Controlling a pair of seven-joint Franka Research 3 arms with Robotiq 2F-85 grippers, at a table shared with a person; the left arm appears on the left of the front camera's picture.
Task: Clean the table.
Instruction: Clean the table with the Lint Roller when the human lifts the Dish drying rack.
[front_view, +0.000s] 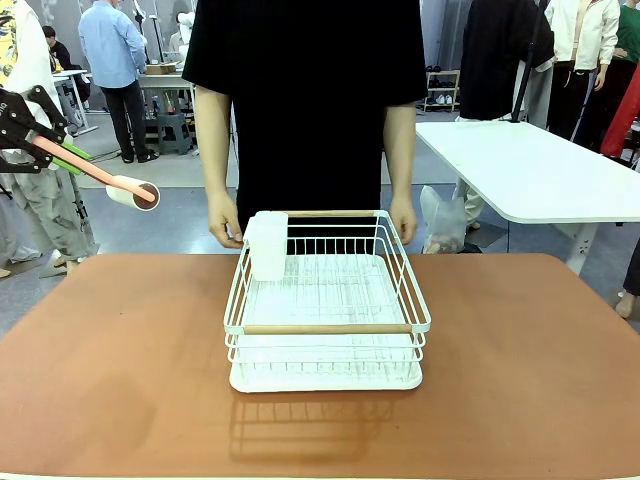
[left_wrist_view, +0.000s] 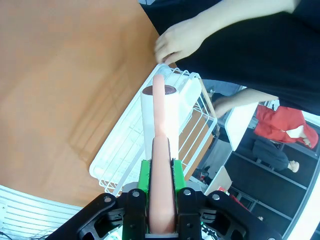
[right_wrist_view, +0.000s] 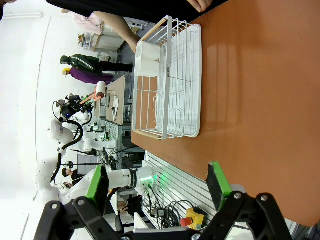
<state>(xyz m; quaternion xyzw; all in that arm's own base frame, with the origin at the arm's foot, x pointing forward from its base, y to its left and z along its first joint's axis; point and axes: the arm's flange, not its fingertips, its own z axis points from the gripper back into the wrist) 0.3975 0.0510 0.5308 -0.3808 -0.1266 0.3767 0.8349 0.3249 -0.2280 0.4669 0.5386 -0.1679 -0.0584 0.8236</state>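
So the left pincer (left_wrist_view: 161, 180) is clamped tight on the pink handle of a lint roller (left_wrist_view: 160, 120), green pads squeezing it from both sides. The white roll end sticks out well ahead of the pincer, up in the air and not touching anything. Below and ahead of it is the reddish-brown desk (front_view: 120, 350), with a white wire dish rack (front_view: 327, 328) sitting on it, out past the roller's tip. A white cup holder (front_view: 268, 245) hangs on the rack's corner nearest that pincer. A person stands on the far side of the rack, one hand (front_view: 224, 222) at each far corner of it. The right pincer (right_wrist_view: 157, 182) is spread wide with nothing between its fingers (right_wrist_view: 97, 182). The desk stretches out ahead of it, and the rack is well apart from it.
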